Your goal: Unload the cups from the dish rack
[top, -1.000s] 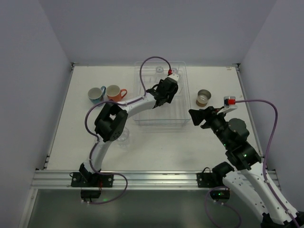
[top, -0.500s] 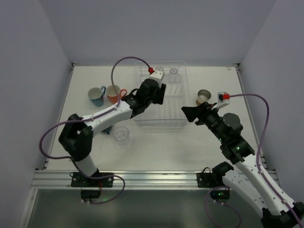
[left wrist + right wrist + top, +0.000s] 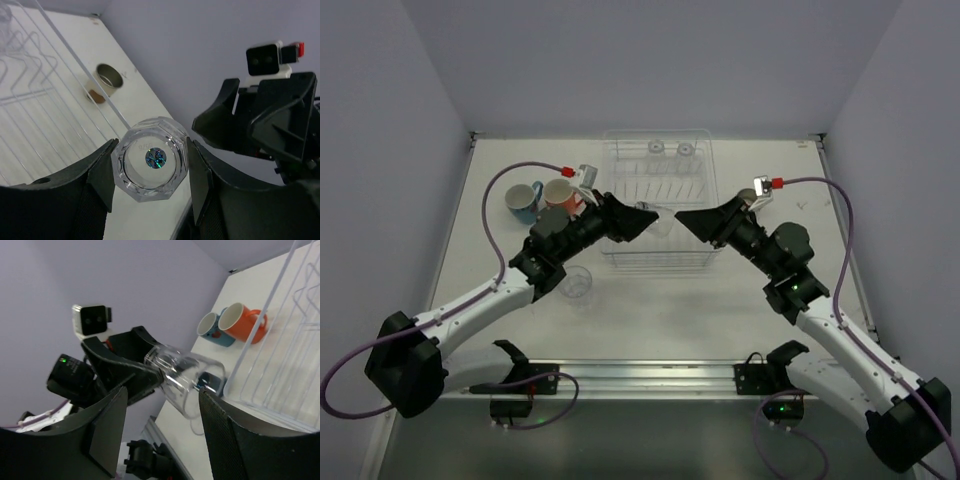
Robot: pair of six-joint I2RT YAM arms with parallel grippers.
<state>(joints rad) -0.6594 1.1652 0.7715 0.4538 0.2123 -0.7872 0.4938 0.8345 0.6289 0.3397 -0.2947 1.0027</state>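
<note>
The left gripper (image 3: 645, 216) is closed partway on a clear tumbler (image 3: 151, 165). The glass is clamped by its sides between the two fingers (image 3: 100, 175) and held on its side in the air. Its base is turned to the left wrist camera and its mouth to 3 o'clock.

The right gripper (image 3: 682, 219) is held just at 3 o'clock of it, with the jaws parted and nothing gripped. In the right wrist view the tumbler's mouth is framed between its fingers (image 3: 107, 425); whether they touch the glass cannot be told.

Both grippers are raised over the near half of the dish rack (image 3: 665, 252), which is set on the table (image 3: 650, 310). At the rack's 12 o'clock end two more tumblers (image 3: 656, 148) are stood.

At 9 o'clock of the rack an orange mug (image 3: 560, 194) and a blue mug (image 3: 522, 200) are placed side by side on the table. A further tumbler (image 3: 577, 285) is seen off the rack's 7 o'clock corner. A brown cup (image 3: 107, 77) is seen on the table beyond the rack's 3 o'clock side.
</note>
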